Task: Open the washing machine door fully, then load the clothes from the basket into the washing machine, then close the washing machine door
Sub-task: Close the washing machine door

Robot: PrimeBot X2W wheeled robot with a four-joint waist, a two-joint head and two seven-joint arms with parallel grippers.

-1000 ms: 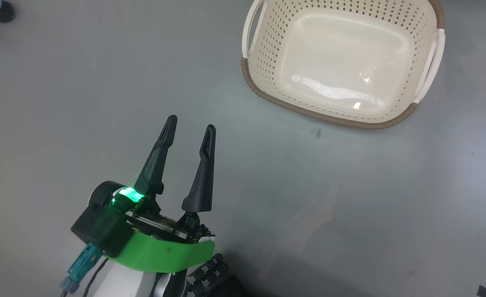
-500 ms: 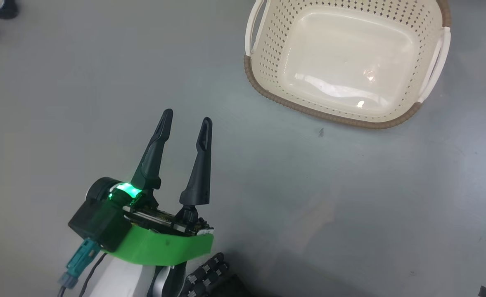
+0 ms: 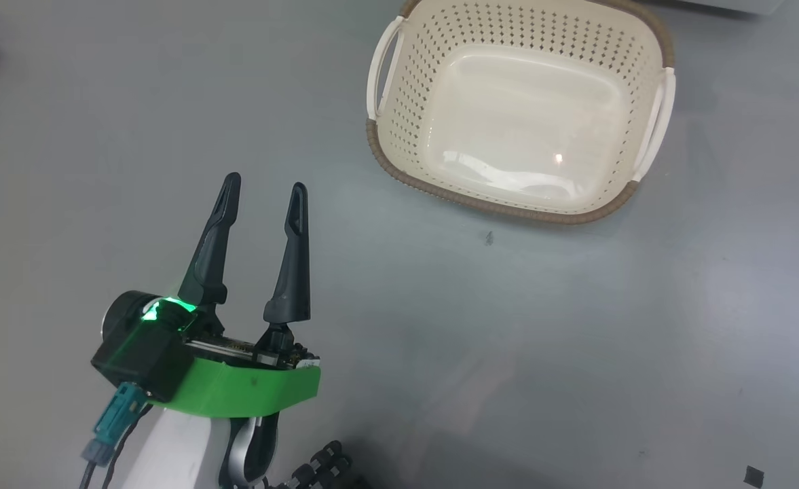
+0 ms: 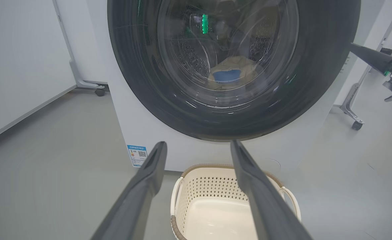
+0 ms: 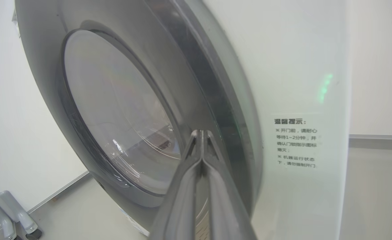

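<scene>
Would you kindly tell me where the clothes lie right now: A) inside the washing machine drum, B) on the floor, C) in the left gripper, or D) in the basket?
A: the left wrist view shows the clothes through the glass of the washing machine door, and the basket holds nothing.

Prob. test lab: wheeled white partitions [image 4: 22, 60], bare grey floor [image 4: 49, 186], washer [image 4: 142, 133].

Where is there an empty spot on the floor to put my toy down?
Bare grey floor lies below the basket in the head view, and between the basket and the open left gripper. It is tight between the basket and the washing machine.
</scene>
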